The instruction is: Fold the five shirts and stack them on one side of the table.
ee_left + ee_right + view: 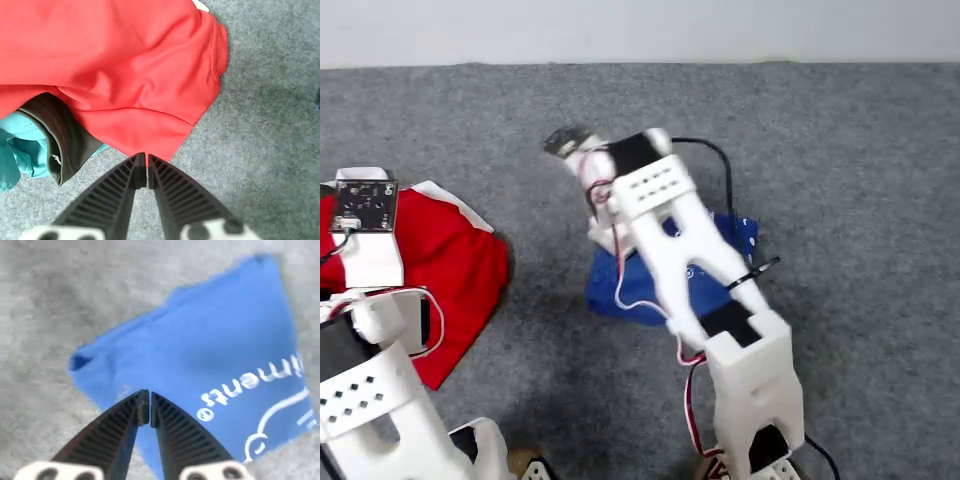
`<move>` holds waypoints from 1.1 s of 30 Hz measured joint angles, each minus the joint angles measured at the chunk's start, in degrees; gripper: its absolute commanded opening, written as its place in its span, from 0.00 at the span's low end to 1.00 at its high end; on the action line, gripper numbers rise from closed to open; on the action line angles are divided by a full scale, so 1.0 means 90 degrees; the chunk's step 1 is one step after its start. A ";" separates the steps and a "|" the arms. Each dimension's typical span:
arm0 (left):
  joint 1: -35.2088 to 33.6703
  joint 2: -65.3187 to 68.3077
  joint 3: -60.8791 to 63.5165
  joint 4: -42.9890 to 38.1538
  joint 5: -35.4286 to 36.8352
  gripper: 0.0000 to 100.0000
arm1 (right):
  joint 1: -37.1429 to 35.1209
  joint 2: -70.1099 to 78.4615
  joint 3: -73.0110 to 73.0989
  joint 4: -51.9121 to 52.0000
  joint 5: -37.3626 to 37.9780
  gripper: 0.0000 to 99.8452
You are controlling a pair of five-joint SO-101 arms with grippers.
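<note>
A red shirt [450, 260] lies bunched at the table's left side, with my left arm above it. In the left wrist view the red shirt [125, 65] covers a dark olive shirt [60, 135] and a teal shirt [20, 145]. My left gripper [146, 165] is shut, its tips at the red shirt's near edge. A folded blue shirt [630, 285] with white print lies mid-table under my right arm. My right gripper [145, 402] is shut, its tips over the blue shirt [200, 345] near one folded edge. Neither gripper pinches cloth.
Grey carpet-like cloth covers the table [860, 180]. A white wall runs along the far edge. Open surface lies to the right of the blue shirt and behind both shirts. Both arm bases stand at the near edge.
</note>
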State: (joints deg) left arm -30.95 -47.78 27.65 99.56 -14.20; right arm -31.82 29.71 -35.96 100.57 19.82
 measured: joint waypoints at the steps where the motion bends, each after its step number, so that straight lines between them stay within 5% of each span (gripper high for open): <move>1: 0.0000 0.0000 0.0000 0.0000 0.0000 0.02 | 0.0010 0.0049 0.0000 0.0000 0.0000 0.01; 9: 0.0000 0.0000 0.0000 0.0000 0.0000 0.02 | -0.0274 0.0098 0.0303 0.0000 -0.0410 0.01; 17: 0.0000 0.0000 0.0000 0.0000 0.0000 0.02 | 0.0479 -0.1768 0.2491 0.0000 -0.1416 0.02; 27: 0.0000 0.0000 0.0000 0.0000 0.0000 0.02 | 0.1407 -0.3223 0.3702 0.0000 -0.3458 0.26; 33: 0.0000 0.0000 0.0000 0.0000 0.0000 0.02 | 0.1993 -0.3087 0.4298 -0.0107 -0.4200 0.28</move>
State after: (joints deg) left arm -30.95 -47.78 27.65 99.56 -14.20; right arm -13.89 1.93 2.73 99.60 -17.98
